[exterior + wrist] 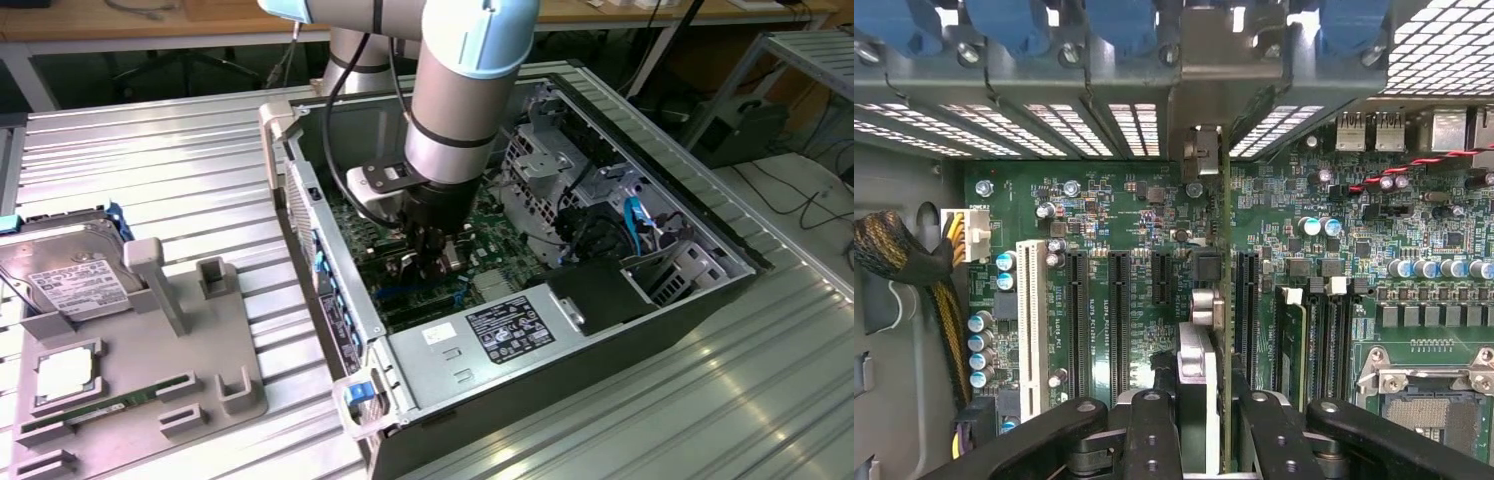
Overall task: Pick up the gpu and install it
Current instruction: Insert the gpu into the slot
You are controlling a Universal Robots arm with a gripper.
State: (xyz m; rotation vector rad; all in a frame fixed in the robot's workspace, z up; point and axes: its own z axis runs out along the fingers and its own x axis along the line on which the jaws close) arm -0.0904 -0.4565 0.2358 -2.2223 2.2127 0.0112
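Inside computer case (694, 300): gripper (1202, 420) jaws clamped on upright gpu (1225, 260), over motherboard (1134, 210).

Silver arm (447, 120), lt-blue joint cap (474, 35), blk cable (328, 110), blk gripper (430, 270)

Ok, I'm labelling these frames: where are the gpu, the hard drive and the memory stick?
gpu (1226, 300): wrist view, on its thin green board edge.
hard drive (70, 285): exterior view, on its white label.
memory stick (96, 410): exterior view, middle of the green strip.
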